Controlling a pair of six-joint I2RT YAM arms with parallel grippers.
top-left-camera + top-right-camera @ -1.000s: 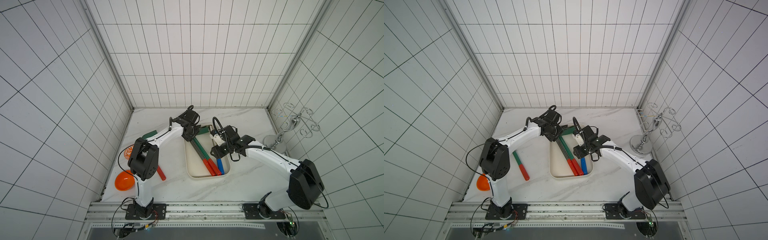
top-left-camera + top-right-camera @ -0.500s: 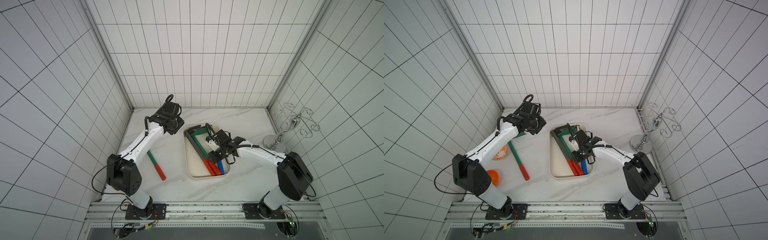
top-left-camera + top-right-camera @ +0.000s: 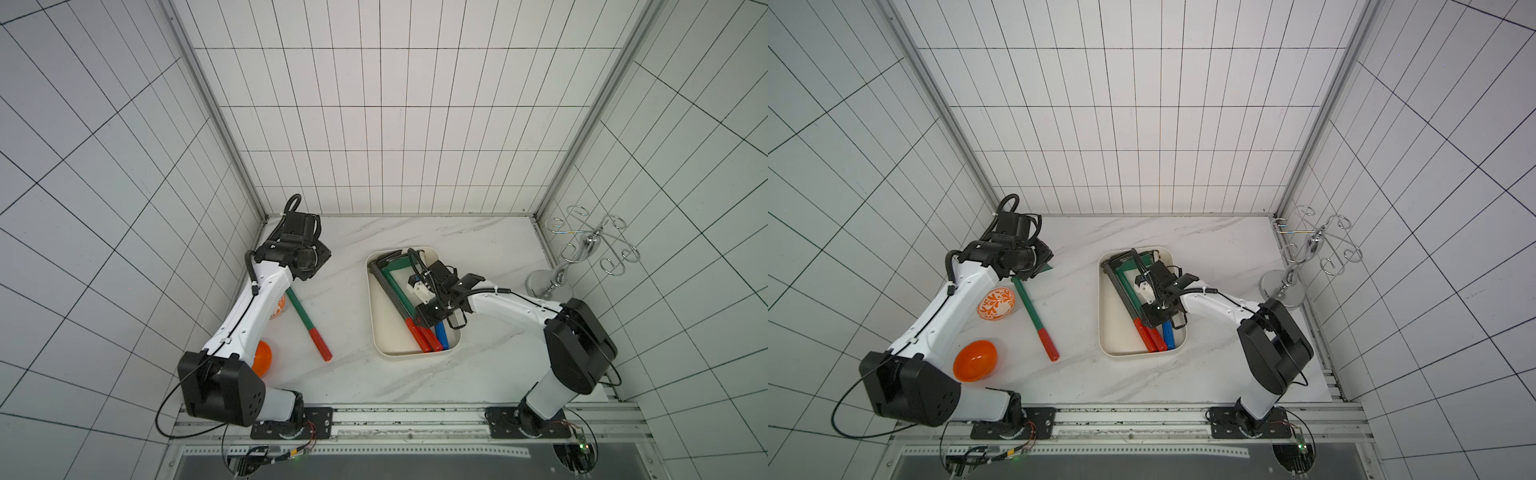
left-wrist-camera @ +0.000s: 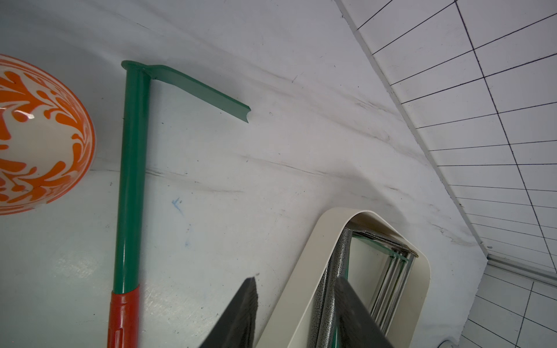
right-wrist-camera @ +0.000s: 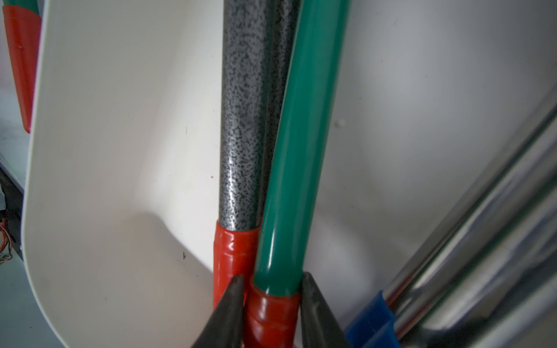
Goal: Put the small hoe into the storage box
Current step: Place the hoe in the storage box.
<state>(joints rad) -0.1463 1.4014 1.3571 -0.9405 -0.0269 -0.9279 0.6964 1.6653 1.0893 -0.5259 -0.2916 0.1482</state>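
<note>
Top views both place the small hoe [image 3: 305,318] on the table [image 3: 415,241], left of the storage box [image 3: 384,328], its long axis slanting from the blade just beside our nearer left gripper [image 4: 297,304], parted and empty, toward lower right, while our right gripper [image 5: 271,280] clamps a green hoe [image 5: 301,150] inside the box.

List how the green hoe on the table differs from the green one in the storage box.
The loose hoe lies on the table, outside the storage box; the boxed hoe lies inside. No hand touches the loose hoe; the right hand is closed on the boxed hoe's handle. The loose hoe lies alone; the boxed hoe touches a grey hoe. Both have green shafts and red grips.
</note>
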